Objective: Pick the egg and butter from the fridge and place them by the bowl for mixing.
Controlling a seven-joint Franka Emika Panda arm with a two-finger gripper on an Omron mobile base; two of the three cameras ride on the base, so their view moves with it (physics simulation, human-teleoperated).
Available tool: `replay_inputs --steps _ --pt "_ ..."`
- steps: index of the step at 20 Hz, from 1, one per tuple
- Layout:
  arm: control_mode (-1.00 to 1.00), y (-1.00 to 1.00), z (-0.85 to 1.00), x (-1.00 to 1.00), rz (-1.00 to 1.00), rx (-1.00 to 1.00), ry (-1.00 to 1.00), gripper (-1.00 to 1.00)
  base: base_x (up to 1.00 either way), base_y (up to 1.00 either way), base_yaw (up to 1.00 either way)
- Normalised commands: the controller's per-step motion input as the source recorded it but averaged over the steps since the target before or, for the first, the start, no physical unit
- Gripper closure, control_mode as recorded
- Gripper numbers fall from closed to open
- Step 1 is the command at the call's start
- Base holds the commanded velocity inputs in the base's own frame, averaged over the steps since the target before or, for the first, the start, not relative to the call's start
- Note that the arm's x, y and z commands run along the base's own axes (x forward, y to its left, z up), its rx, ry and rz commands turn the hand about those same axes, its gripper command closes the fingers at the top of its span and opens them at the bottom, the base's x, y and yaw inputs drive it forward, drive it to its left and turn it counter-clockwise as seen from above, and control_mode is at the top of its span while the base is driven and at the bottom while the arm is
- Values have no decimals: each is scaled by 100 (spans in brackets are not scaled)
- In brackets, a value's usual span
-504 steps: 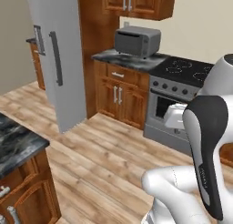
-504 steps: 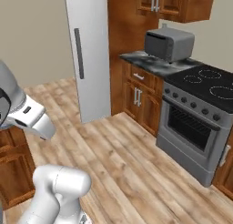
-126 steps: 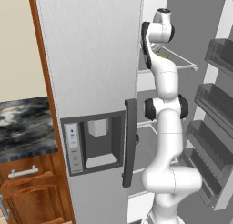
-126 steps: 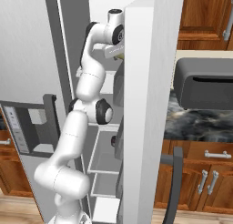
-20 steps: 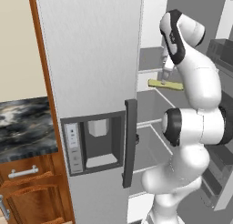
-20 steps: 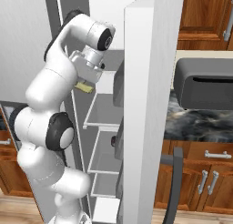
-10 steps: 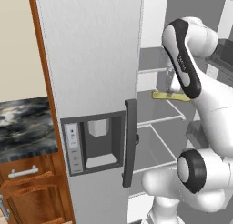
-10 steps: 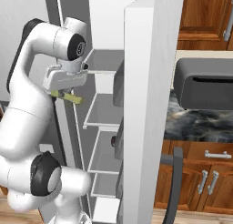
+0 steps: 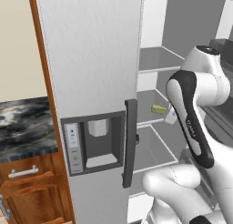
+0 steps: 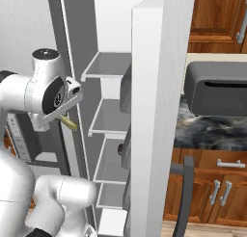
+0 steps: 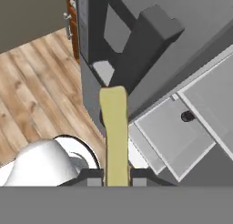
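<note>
A: In the left base view, what is being shown near the claw?

B: The claw (image 9: pixel 167 113) is partly being hidden behind the white arm, in front of the open fridge (image 9: pixel 91 82). The butter (image 9: pixel 159 109) is being seen as a small yellow piece sticking out just to the left of the claw, in front of a grey shelf (image 9: pixel 157 59) of the fridge. Farther left of the claw, the dark door handle (image 9: pixel 129 141) and the dispenser panel (image 9: pixel 93 141) are being shown on the closed door.

A: And in the right base view?

B: There the claw (image 10: pixel 61 116) is being held beside the edge of the open fridge (image 10: pixel 159 86). The butter (image 10: pixel 68 123) is being seen just under the claw, pointing down and to the right, and it is being kept apart from the shelves. Well to the right of the claw, past the open fridge door, a dark toaster (image 10: pixel 217 89) is being shown on a marbled counter (image 10: pixel 207 130).

A: Is the grip being made clear in the hand view?

B: Yes. The claw (image 11: pixel 117 177) is being clenched on the butter (image 11: pixel 114 132), which is being gripped between the two fingertips (image 11: pixel 95 177) and is rising straight away from them. Beyond the butter, the dark handle (image 11: pixel 136 50) is being seen, and the wooden floor (image 11: pixel 41 95) is being shown to the left.
</note>
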Motion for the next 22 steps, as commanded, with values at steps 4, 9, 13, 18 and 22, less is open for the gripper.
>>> replay_inputs --steps 4,9,13,18,22 --pt "-100 4 -7 -28 -15 -3 -34 100 0 0 0" --pt "-100 -1 4 -21 -4 -2 -7 100 0 0 0" --pt "-100 0 2 -14 -1 0 12 100 0 0 0" --pt "-100 0 0 -5 0 -1 1 100 0 0 0" --pt "-100 0 0 0 0 0 0 100 0 0 0"
